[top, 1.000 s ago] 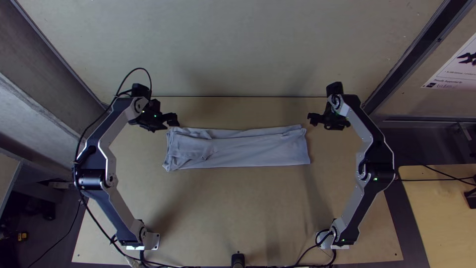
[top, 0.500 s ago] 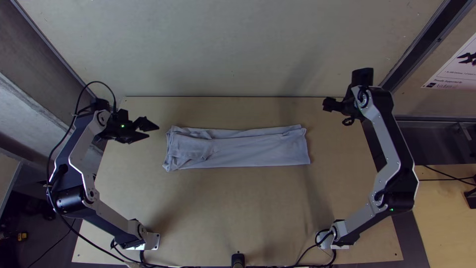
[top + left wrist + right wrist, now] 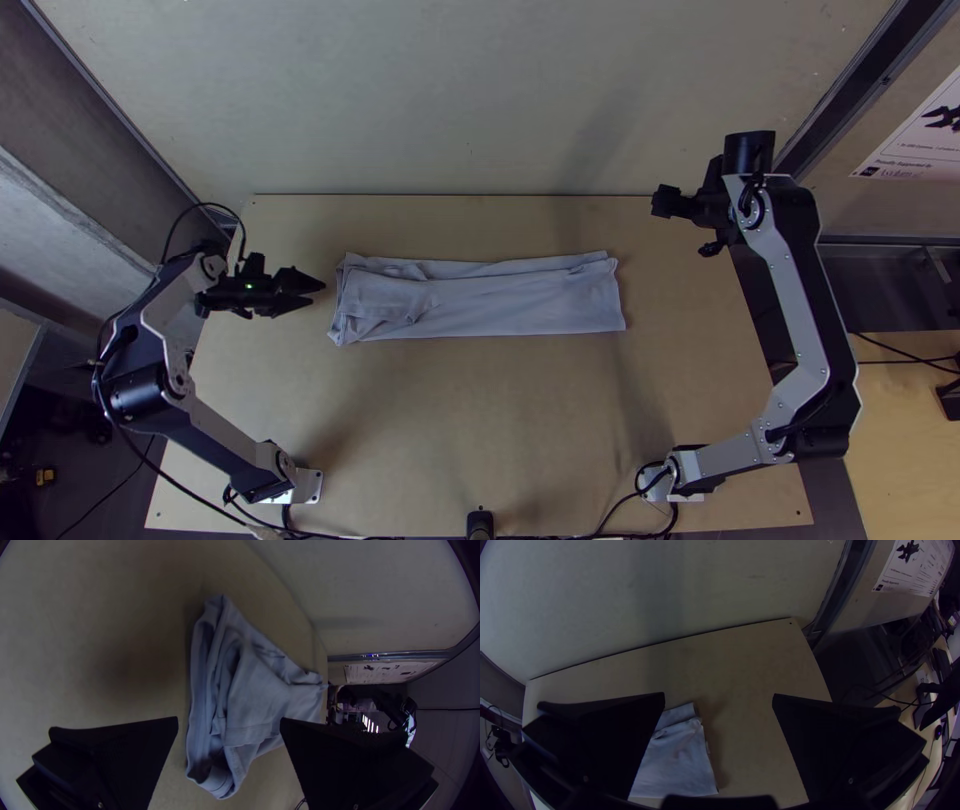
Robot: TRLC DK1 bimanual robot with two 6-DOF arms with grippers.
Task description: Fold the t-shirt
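T-shirt point(image 3: 480, 300) folded in long strip; left hand point(image 3: 317, 291), right hand point(image 3: 683, 225) spread wide, both empty.

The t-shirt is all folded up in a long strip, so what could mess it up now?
The t-shirt has loose, rumpled layers at the end nearer the left gripper, so they might slip open if it gets lifted.
That gripper's open fingers point at those layers, so moving in could snag one and spoil the fold.
The right gripper is away from the cloth too, so lifting with just one might make it sag.
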